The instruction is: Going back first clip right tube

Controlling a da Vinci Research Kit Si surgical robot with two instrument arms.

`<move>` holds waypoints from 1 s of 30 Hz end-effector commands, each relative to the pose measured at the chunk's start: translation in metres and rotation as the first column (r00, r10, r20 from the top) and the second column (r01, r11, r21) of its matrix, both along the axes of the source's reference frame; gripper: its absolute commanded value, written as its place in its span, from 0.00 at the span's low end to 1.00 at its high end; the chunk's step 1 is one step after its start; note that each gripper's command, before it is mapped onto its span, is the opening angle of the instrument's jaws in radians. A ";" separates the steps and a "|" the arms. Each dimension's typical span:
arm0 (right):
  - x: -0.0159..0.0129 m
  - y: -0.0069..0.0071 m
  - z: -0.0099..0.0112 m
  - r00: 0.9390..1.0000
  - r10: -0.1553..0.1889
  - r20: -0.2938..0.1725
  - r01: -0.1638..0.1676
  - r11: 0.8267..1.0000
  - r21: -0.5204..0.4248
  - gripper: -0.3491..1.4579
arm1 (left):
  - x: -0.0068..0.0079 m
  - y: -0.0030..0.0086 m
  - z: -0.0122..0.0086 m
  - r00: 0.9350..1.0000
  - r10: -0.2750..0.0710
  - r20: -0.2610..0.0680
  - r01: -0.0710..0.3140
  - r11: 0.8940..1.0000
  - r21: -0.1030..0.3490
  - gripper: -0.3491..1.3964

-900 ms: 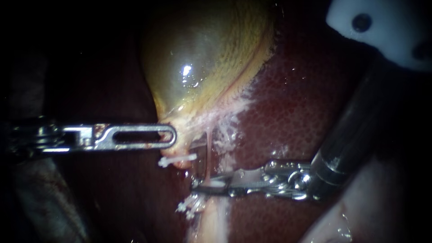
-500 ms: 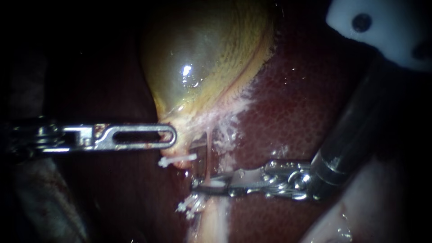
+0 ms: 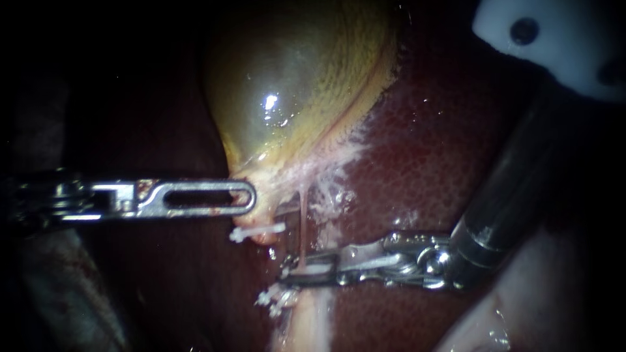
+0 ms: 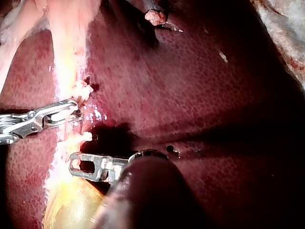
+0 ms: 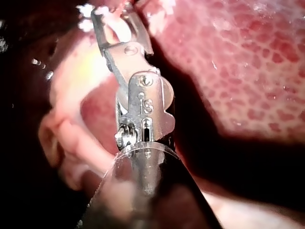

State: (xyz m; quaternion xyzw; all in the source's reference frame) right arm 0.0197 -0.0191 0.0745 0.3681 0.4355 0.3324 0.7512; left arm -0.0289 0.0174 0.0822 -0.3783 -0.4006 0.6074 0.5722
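Note:
The yellow-green gallbladder [image 3: 293, 85] lies on the dark red liver [image 3: 430, 163]. My left instrument [image 3: 250, 199] is shut on the gallbladder's narrow lower end and holds it out to the left. From that end a thin pink tube [image 3: 302, 221] runs down. My right instrument [image 3: 290, 270] straddles this tube, jaws a little apart, with a white clip [image 3: 314, 267] on the tube between them. In the right wrist view the jaws [image 5: 116, 24] show a gap with pale material in it. In the left wrist view my right instrument [image 4: 66, 112] meets the pale strand beside my left one [image 4: 76, 164].
A second white clip [image 3: 257, 231] sits just under my left instrument's tip, and a third white clip [image 3: 274, 300] lies lower, on the pale strand. A white plastic part [image 3: 554, 45] with dark holes fills the upper right corner. Pale tissue [image 3: 482, 326] lies at the lower right.
My right instrument's jaws have parted slightly around the clip on the tube and its wrist has tilted a little. My left instrument and the gallbladder have stayed put.

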 end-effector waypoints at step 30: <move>-0.0066 0.0044 -0.0052 0.998 -0.002 -0.060 -0.014 0.962 -0.273 0.46 | 0.0000 0.0000 -0.0001 1.000 0.000 0.000 0.000 1.000 0.000 0.00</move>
